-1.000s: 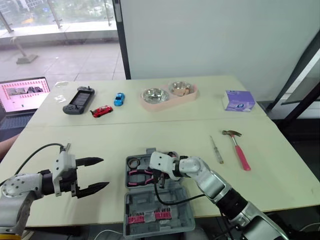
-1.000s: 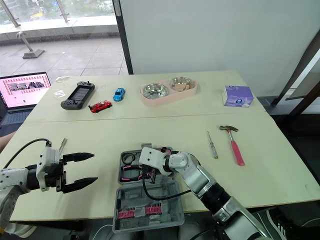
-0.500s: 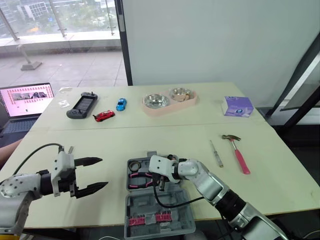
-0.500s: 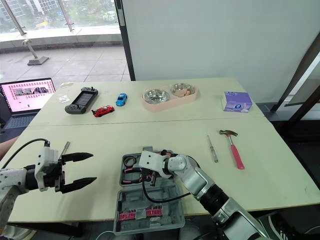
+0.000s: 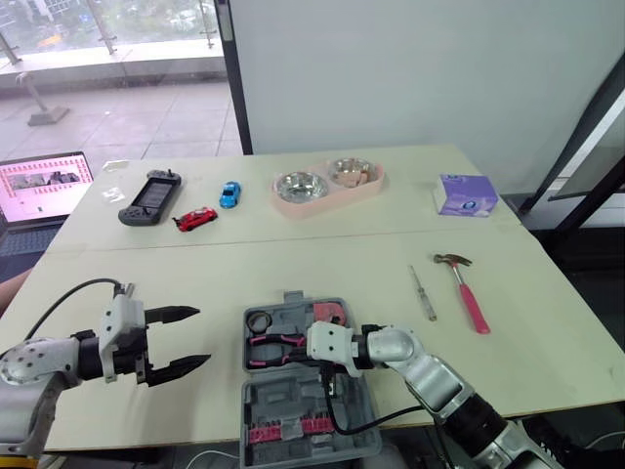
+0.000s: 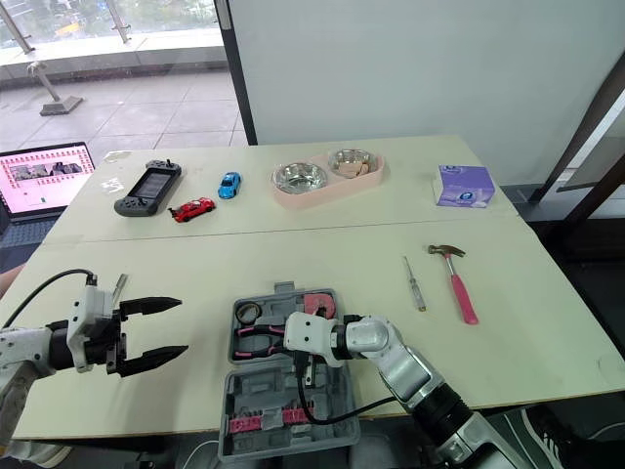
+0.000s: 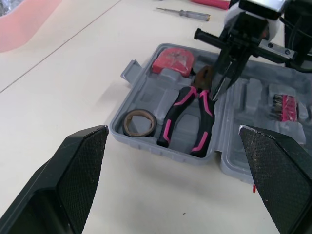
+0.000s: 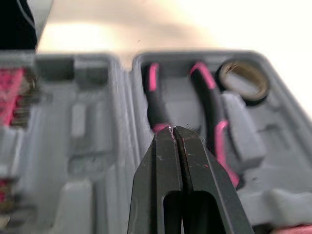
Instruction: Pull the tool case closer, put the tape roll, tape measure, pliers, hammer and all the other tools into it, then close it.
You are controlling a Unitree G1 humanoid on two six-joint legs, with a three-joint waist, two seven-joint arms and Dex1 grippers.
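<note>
The grey tool case [image 5: 293,401] lies open at the table's near edge. In its far half lie a brown tape roll [image 5: 260,320], pink-handled pliers [image 5: 278,342] and a red tape measure [image 5: 327,315]. My right gripper [image 5: 332,376] is shut on nothing and points down over the middle of the case, just near of the pliers [image 8: 209,112]. My left gripper [image 5: 190,339] hangs open to the left of the case, apart from it. A pink-handled hammer [image 5: 467,291] and a screwdriver [image 5: 424,291] lie on the table to the right.
At the back stand a pink double bowl [image 5: 327,188], a purple box [image 5: 467,195], a red toy car [image 5: 195,217], a blue toy car [image 5: 230,193] and a game controller [image 5: 148,197]. A laptop [image 5: 39,186] sits at the far left.
My right gripper has drawn back from the case's far half toward its middle, uncovering the red tape measure in its slot. The left arm has held still; the camera shifted.
</note>
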